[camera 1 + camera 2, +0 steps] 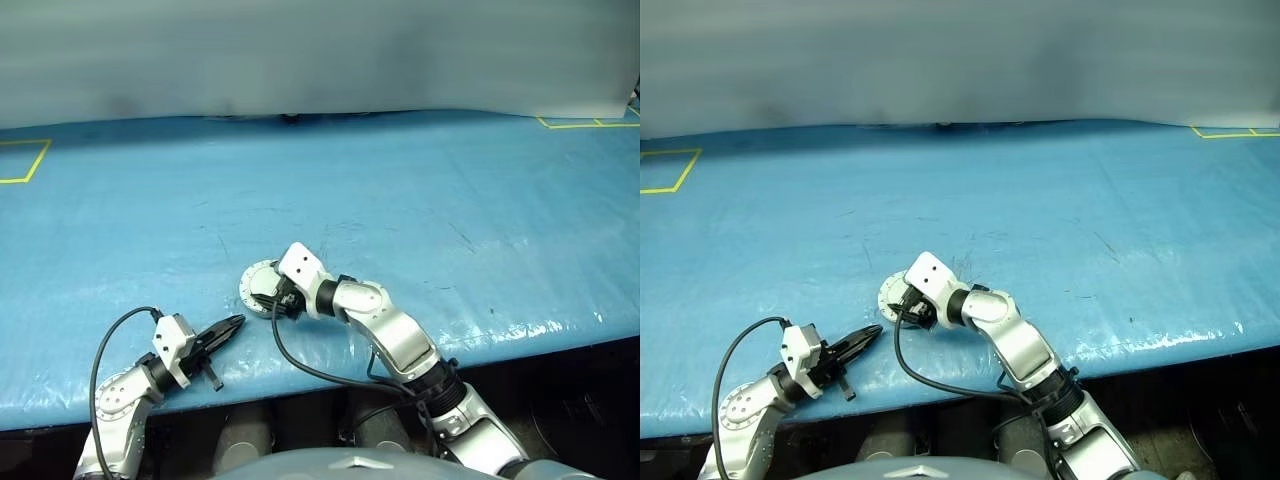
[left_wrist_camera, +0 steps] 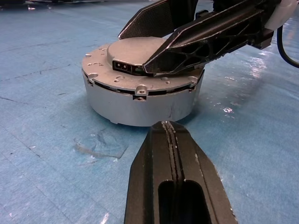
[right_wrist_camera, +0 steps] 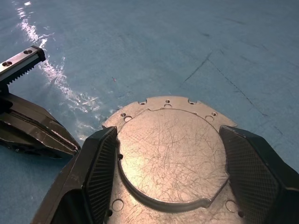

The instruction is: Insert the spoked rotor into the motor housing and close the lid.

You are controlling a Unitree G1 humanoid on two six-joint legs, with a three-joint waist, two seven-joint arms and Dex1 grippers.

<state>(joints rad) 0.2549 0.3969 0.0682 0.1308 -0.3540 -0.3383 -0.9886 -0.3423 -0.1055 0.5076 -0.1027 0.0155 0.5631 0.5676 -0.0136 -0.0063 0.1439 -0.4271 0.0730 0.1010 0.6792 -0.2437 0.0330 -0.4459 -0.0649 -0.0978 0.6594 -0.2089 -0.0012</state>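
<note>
So the motor housing (image 2: 140, 93) is sitting on the blue surface (image 1: 420, 200) looking like one closed silver puck. The lid (image 3: 170, 154) is already on top, scratched round face up, with a small black connector at its edge. No copper or rotor visible, so my guess is the rotor's inside and we're at the closing stage.

The right gripper (image 3: 168, 172) is over the housing with its jaws apart, one finger on each side of the lid's raised round part. I can't tell whether the pads actually touch it. The left gripper (image 2: 175, 140) is parked low just beside the housing, pointing at its side wall, jaws pressed together on nothing.

If the job now is seating the lid, I'd keep the right jaws centred on the raised disc and press straight down, not at a slant, so it doesn't cock in the rim. There's a thin dark seam around the top, so check it's even all round. The left gripper is well placed to stop the housing sliding.
</note>
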